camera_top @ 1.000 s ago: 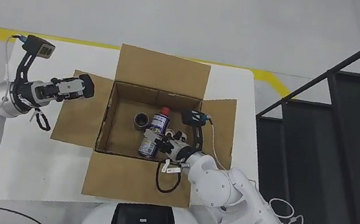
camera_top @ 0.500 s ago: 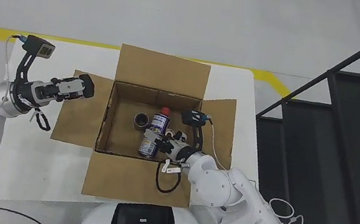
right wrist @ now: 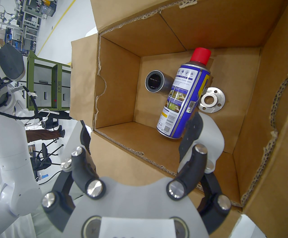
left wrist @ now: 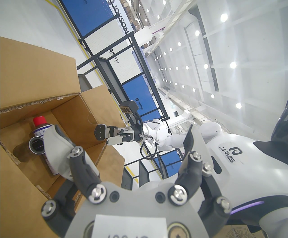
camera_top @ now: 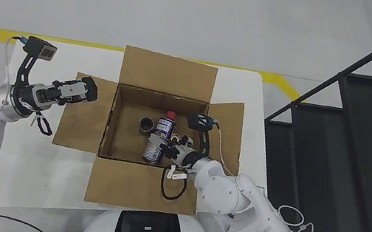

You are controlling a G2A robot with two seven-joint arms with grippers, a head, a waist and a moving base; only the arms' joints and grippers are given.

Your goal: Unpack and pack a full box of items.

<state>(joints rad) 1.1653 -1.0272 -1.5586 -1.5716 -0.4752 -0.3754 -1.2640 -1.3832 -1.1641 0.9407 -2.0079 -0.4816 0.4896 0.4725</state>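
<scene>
In the top view, a cardboard box (camera_top: 169,73) stands with its four flaps folded out on the white surface (camera_top: 34,168). On the floor of the box lies a blue spray can (camera_top: 158,140) on its side, with its red cap toward the far wall, and a dark cylinder (camera_top: 145,124) lies just beside it. The left claw (camera_top: 88,90) hangs over the left flap, outside the box wall. The right claw (camera_top: 176,149) hangs over the near right part of the box, close to the bottom end of the can. A black metal shelf rack stands to the right of the surface. In the left wrist view, the two fingers (left wrist: 56,144) of the left claw are spread wide and nothing is between them. Behind one finger the box (left wrist: 33,67) is open, and there I see the red cap of the spray can (left wrist: 40,122) and the round end of the dark cylinder (left wrist: 36,145). Farther off, the right claw (left wrist: 105,136) hangs at the opposite side of the box. In the right wrist view, the fingers (right wrist: 202,133) of the right claw are also spread and empty, above the near wall of the box (right wrist: 117,137). Inside, the spray can (right wrist: 184,94) lies between the dark cylinder (right wrist: 155,81) and a flat metal flange (right wrist: 210,99) with small holes. The flange lies just beside the can; I cannot tell if they touch.
</scene>
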